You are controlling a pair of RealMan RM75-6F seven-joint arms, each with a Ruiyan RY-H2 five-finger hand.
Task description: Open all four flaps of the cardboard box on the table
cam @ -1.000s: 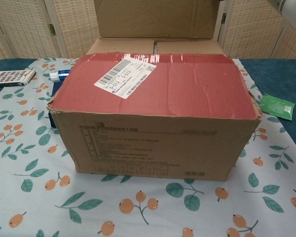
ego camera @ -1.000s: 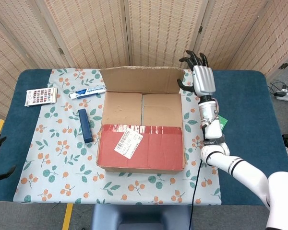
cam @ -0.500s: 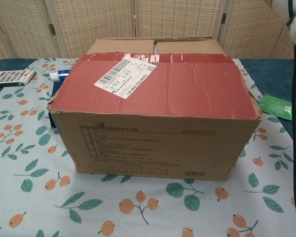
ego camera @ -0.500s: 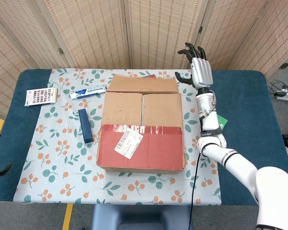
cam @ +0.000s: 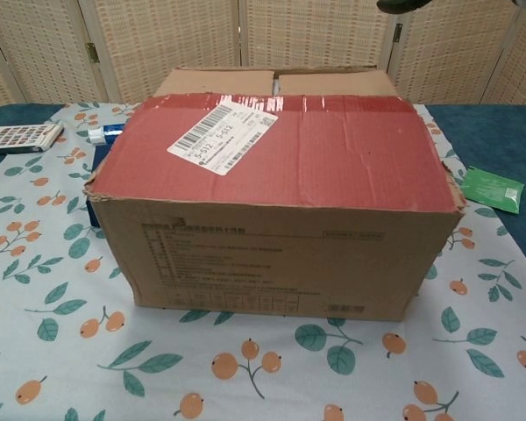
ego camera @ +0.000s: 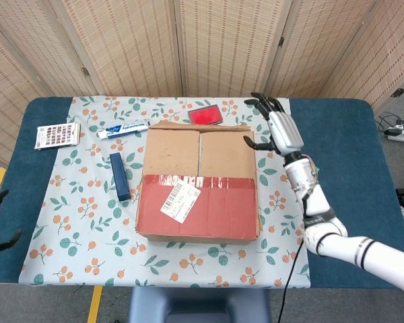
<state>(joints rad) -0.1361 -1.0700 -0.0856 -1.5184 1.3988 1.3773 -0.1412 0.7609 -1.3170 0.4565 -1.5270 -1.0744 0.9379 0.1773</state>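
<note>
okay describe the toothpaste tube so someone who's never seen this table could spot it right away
Start at the big brown cardboard box on the floral tablecloth, then look past its far left corner. There lies a white and blue toothpaste tube, flat and slightly angled. It is paler and farther back than the dark blue rectangular box nearby.
</note>
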